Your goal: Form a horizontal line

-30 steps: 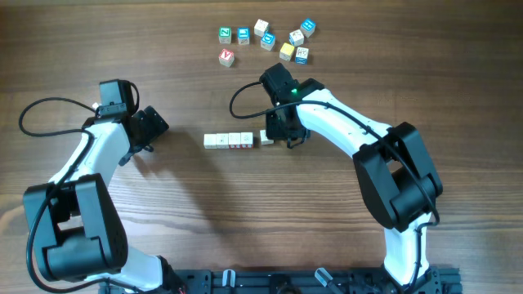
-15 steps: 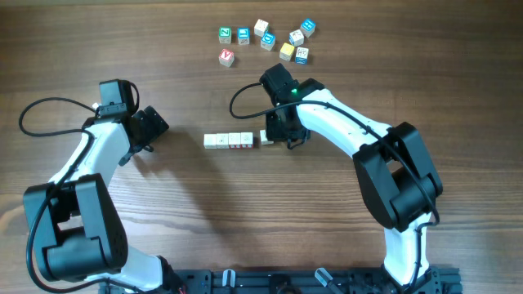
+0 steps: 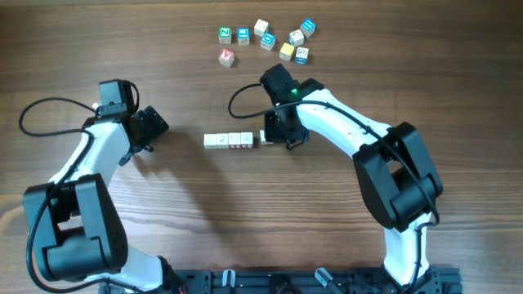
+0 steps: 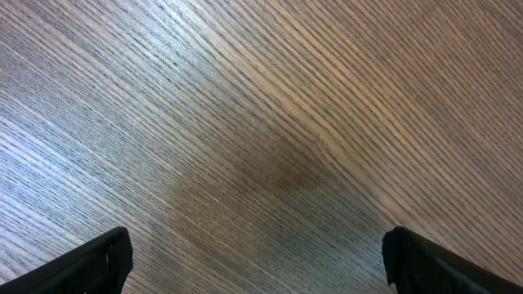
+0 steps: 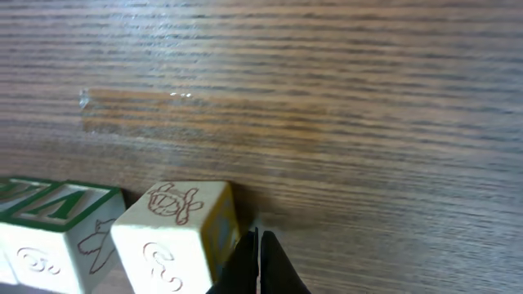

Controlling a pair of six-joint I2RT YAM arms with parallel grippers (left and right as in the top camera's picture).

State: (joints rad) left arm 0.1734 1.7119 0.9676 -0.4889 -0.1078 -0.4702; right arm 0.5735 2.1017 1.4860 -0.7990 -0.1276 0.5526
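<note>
Two arms flank the table [image 3: 458,65]. At nine o'clock the left gripper [image 3: 155,126] hangs over bare wood, its fingers [image 4: 90,265] spread wide apart. Four whitish cubes of the line [image 3: 229,140] sit touching at centre, and a fifth cube [image 3: 266,139] lies just beside their three o'clock end. The right gripper [image 5: 257,261], fingertips together on nothing, touches that cube's three o'clock side. Coloured cubes [image 3: 265,37] cluster at twelve o'clock.
</note>
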